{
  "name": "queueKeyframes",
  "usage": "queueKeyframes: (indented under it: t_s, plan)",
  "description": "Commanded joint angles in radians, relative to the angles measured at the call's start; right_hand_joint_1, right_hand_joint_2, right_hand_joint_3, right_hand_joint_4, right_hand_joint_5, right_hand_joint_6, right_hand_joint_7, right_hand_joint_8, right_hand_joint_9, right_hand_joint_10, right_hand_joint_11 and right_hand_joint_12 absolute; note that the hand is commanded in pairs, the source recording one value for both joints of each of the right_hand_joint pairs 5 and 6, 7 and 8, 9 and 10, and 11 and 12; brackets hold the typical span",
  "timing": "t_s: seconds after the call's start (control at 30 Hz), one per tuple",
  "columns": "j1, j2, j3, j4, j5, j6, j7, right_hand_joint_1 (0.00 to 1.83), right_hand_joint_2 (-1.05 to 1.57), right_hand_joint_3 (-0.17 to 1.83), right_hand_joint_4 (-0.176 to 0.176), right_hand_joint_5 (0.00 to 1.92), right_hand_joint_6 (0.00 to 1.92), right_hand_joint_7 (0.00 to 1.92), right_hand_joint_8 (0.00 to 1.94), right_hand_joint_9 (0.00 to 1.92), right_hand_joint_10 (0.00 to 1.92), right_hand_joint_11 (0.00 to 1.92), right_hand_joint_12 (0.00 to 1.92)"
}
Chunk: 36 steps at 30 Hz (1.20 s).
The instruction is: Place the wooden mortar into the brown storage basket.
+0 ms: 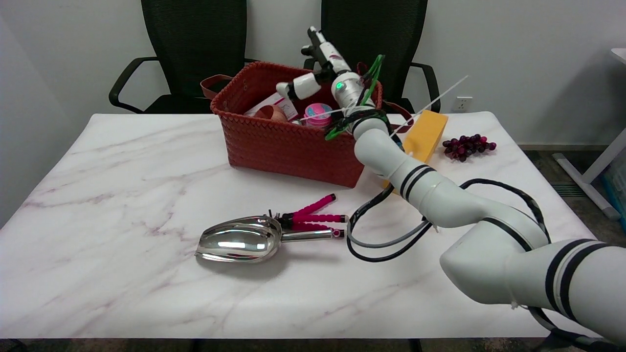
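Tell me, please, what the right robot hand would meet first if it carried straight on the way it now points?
The robot hand points up and away over the basket, fingers spread and empty. It would likely meet the black chair behind the table, though depth is unclear.

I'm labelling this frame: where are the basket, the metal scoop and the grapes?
basket (288,146): head view, on its woven front wall.
metal scoop (239,241): head view, in its shiny bowl.
grapes (467,145): head view, middle of the bunch.
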Motion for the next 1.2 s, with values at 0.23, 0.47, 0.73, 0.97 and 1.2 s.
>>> queueKeyframes:
  t_s: [0.23, 0.47, 0.73, 0.97, 1.2]
  plan:
    - [-0.539, 0.243, -0.004, 0.843, 0.025, 0.735, -0.052, 1.09, 0.7, 0.78, 0.0, 0.1, 0.1, 0.39, 0.39, 0.33, 0.33, 0.2, 0.2]
    - [-0.767, 0.244, 0.005, 0.882, 0.017, 1.018, -0.044, 1.03, 1.01, 0.86, 0.0, 0.13, 0.13, 0.61, 0.61, 0.38, 0.38, 0.23, 0.23]
    - [-0.885, 0.245, -0.021, 0.761, 0.002, 1.287, 0.235, 1.0, 1.05, 0.95, 0.0, 0.26, 0.26, 0.71, 0.71, 0.4, 0.4, 0.26, 0.26]
    - [-0.891, 0.243, -0.066, 0.641, 0.028, 1.404, 0.4, 0.93, 1.09, 0.97, 0.0, 0.36, 0.36, 0.72, 0.72, 0.43, 0.43, 0.28, 0.28]
    - [-0.903, 0.242, -0.082, 0.617, 0.075, 1.444, 0.408, 0.93, 1.09, 0.95, 0.0, 0.33, 0.33, 0.72, 0.72, 0.44, 0.44, 0.28, 0.28]
